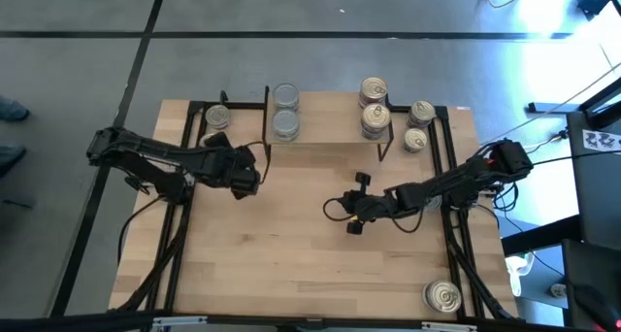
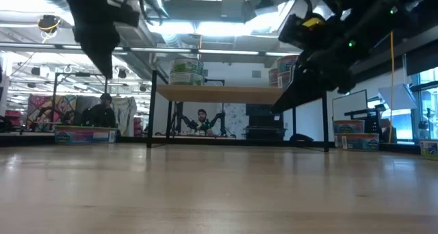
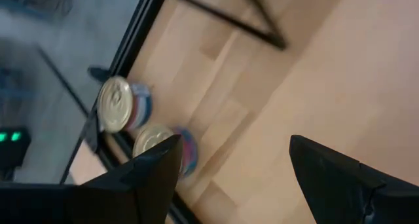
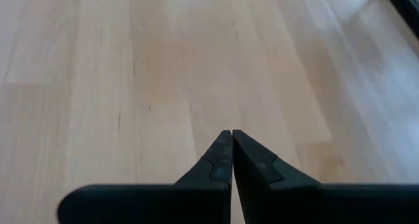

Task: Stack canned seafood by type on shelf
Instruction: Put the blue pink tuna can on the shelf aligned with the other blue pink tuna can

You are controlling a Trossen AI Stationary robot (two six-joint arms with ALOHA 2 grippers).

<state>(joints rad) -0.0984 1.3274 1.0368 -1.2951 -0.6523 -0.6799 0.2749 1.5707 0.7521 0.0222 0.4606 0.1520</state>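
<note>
On the wooden table (image 1: 291, 264), left gripper (image 1: 254, 169) gapes empty near cans (image 1: 217, 118); right gripper (image 1: 355, 204) clenched, empty

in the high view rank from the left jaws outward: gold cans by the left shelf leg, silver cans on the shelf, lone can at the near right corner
From the left gripper:
1. Gold cans, table's far left, beside the shelf.
2. Silver cans, on the shelf's left part.
3. Lone can, near right corner.

Light-wood shelf (image 1: 325, 128) on black legs at the table's far edge: silver-lidded tins (image 1: 286, 111) stacked left, gold pull-ring tins (image 1: 375, 107) stacked right. Two gold tins (image 1: 217, 117) sit beside its left end, two (image 1: 418, 125) beside its right, one (image 1: 442, 296) alone at the near right corner.
</note>
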